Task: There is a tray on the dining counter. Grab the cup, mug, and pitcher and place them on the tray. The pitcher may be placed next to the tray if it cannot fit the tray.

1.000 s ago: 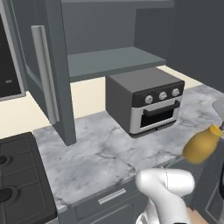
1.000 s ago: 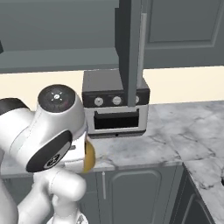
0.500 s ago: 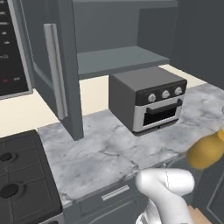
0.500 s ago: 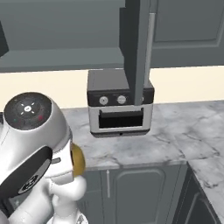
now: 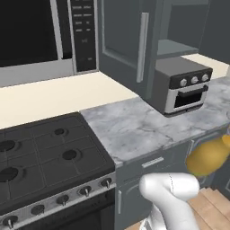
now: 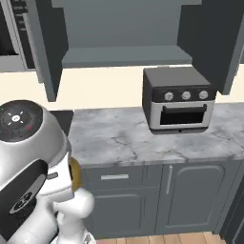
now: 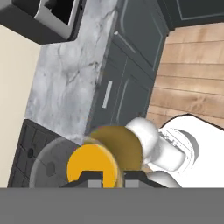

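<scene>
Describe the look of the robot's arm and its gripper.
The arm is glossy white with rounded, bulbous links and dark joint sections; one joint carries a dark round cap with small markings. The gripper ends in two small dark square fingertips. No loose cables show.

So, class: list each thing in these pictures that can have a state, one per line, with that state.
pitcher: held off the worktop, in the gripper
gripper: shut on the pitcher
toaster oven: door shut, standing on the marble worktop
stove: burners bare
upper cabinet door: swung open
</scene>
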Robot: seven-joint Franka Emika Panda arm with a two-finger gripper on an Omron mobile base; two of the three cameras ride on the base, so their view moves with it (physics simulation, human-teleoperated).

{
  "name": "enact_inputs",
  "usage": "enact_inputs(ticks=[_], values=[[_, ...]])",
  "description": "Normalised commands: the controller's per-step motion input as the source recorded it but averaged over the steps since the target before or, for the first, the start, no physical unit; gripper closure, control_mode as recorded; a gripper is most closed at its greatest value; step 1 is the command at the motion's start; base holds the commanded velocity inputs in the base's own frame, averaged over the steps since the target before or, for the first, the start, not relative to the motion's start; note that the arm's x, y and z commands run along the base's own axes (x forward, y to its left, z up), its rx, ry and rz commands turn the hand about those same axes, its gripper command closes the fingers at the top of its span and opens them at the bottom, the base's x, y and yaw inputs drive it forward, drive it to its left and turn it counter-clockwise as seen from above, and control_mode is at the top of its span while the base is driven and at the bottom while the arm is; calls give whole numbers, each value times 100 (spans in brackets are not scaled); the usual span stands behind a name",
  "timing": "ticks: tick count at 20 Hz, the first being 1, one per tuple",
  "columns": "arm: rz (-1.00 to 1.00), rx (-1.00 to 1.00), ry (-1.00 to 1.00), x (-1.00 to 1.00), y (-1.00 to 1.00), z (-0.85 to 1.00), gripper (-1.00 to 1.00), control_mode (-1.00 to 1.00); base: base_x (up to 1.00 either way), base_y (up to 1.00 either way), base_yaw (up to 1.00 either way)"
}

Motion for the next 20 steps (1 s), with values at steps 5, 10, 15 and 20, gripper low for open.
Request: enact_inputs(ticks=[5,10,15,20], values=[[0,0,0,0,0,0,100,100,-100,-6,0],[0,0,0,0,0,0,100,100,-100,0,1],[0,0,0,0,0,0,100,100,-100,4,3],[0,0,0,0,0,0,100,100,-100,22,1]])
